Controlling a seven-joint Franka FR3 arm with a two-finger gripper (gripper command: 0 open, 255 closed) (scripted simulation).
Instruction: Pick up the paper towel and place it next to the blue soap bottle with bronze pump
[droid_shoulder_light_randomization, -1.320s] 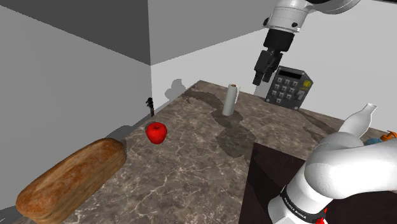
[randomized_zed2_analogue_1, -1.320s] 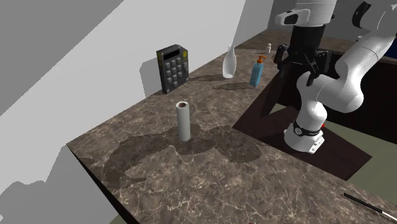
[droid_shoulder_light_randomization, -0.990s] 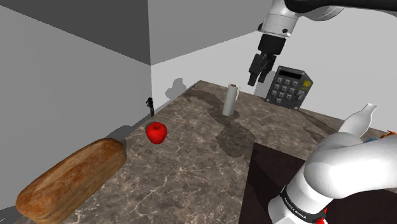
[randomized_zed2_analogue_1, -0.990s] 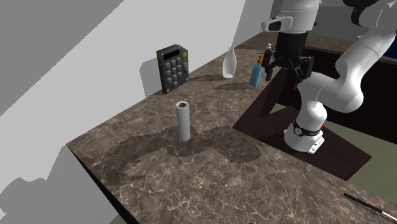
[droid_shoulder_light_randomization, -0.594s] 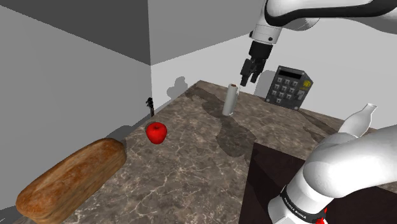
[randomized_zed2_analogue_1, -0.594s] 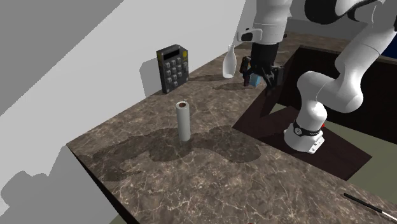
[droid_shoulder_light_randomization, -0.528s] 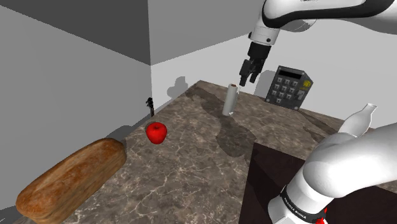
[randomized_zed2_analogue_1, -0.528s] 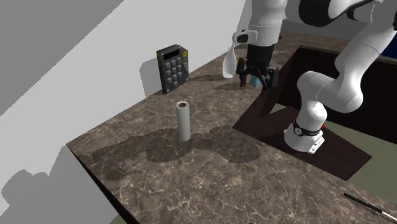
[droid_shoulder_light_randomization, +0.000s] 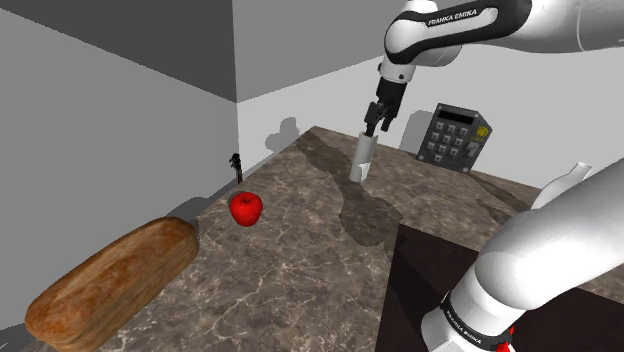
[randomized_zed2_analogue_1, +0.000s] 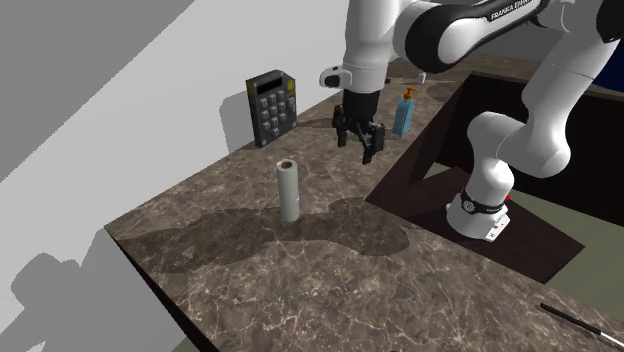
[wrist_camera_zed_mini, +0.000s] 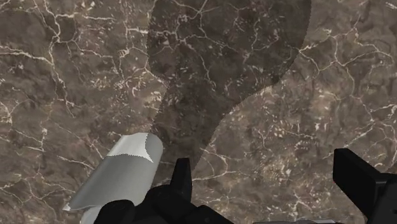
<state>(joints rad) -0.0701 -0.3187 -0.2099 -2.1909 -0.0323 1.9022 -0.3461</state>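
Shoulder view count: one paper towel roll (droid_shoulder_light_randomization: 361, 158), one calculator (droid_shoulder_light_randomization: 455, 137), one red apple (droid_shoulder_light_randomization: 245, 208), one bread loaf (droid_shoulder_light_randomization: 110, 278) and one white bottle (droid_shoulder_light_randomization: 571, 181) half behind the arm, all on one dark marbled counter (droid_shoulder_light_randomization: 300, 250). The roll stands upright, near the calculator and well apart from the apple and loaf. One end effector (droid_shoulder_light_randomization: 370, 127) hangs off to the side of the roll.

The second exterior view has one blue soap bottle (randomized_zed2_analogue_1: 404, 114) with a bronze pump, at the far part of the counter (randomized_zed2_analogue_1: 300, 290) near the stand (randomized_zed2_analogue_1: 430, 150). Here the calculator (randomized_zed2_analogue_1: 273, 108) leans at the wall. The end effector (randomized_zed2_analogue_1: 357, 148) sits above the counter between the roll (randomized_zed2_analogue_1: 289, 191) and the soap bottle, apart from both. The apple and loaf are in the shoulder view, the soap bottle in the second exterior view.

In the wrist view the end effector (wrist_camera_zed_mini: 264, 168) is spread wide, nothing between the fingers but bare counter (wrist_camera_zed_mini: 76, 76) in the arm's shadow. The roll (wrist_camera_zed_mini: 121, 173) lies outside the gap, just beside one finger, not held.

There is bare counter all around the roll. It is well in from the counter's near edge, and there is open surface between the roll and the soap bottle.
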